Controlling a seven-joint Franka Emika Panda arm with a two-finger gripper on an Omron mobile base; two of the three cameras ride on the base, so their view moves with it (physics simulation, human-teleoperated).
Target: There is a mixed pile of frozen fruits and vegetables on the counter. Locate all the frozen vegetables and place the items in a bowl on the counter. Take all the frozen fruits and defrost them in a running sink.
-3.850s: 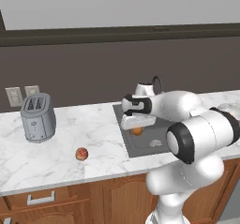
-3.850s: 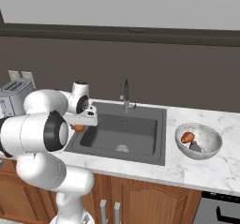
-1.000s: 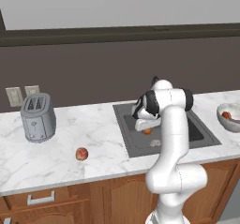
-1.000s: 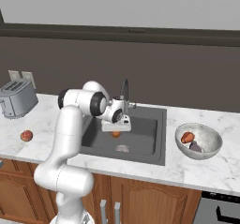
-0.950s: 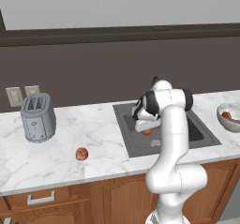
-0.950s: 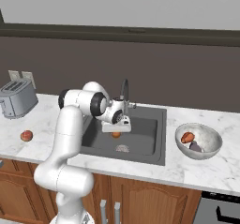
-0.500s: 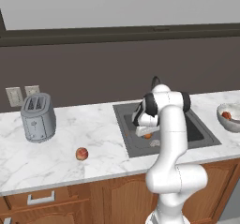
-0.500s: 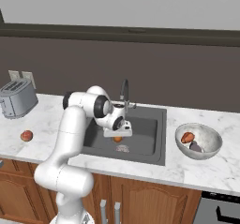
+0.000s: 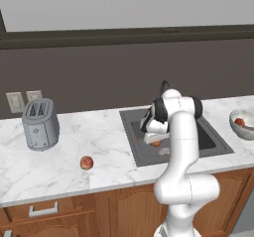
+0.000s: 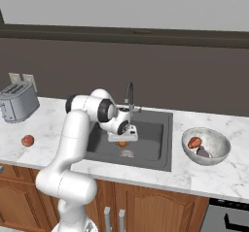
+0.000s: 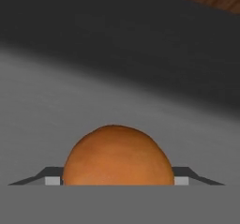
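My gripper (image 10: 121, 140) reaches down into the dark sink (image 10: 151, 129), close to its floor. A round orange fruit (image 11: 117, 155) sits between the fingertips (image 11: 54, 181), which press against both of its sides. The left base view shows the same orange fruit (image 9: 157, 143) under the gripper (image 9: 155, 140) in the sink (image 9: 133, 132). A reddish apple-like fruit (image 9: 87, 162) lies on the marble counter (image 9: 99, 142) to the left. The pale bowl (image 10: 218, 141) right of the sink holds the orange-red root (image 10: 194, 142) and the purple eggplant (image 10: 203, 152).
A gooseneck faucet (image 10: 129, 92) stands at the back rim of the sink, just behind the arm. A grey toaster (image 9: 40, 124) sits at the far left of the counter by the wall outlets. The drain (image 10: 127, 153) lies just in front of the gripper.
The arm has carried the orange fruit lower into the basin and to the right. The apple-like fruit and the bowl have not moved.
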